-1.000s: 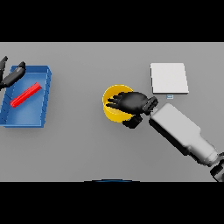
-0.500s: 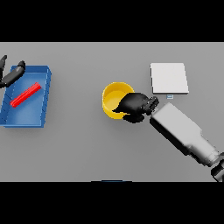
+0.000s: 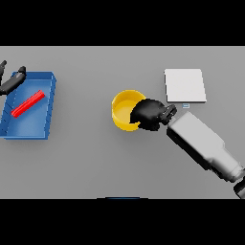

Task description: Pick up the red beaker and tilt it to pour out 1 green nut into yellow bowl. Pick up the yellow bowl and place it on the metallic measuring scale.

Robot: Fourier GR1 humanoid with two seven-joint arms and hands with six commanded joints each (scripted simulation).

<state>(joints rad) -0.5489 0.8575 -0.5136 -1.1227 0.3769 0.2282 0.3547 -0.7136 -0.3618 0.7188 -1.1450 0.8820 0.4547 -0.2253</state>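
1. One round, smooth yellow bowl sits mid-counter, left of the flat, square metallic scale.
2. Right hand curls over the bowl's right rim, gripping it, forearm slanting in from the lower right.
3. Left hand hangs at the far left, fingers loose, over the blue rectangular tray holding a slim red beaker.

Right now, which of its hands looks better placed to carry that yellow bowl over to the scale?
The right hand. It is already at the yellow bowl, gripping its rim, with the metallic measuring scale close by. The left hand is far off beside the blue tray.
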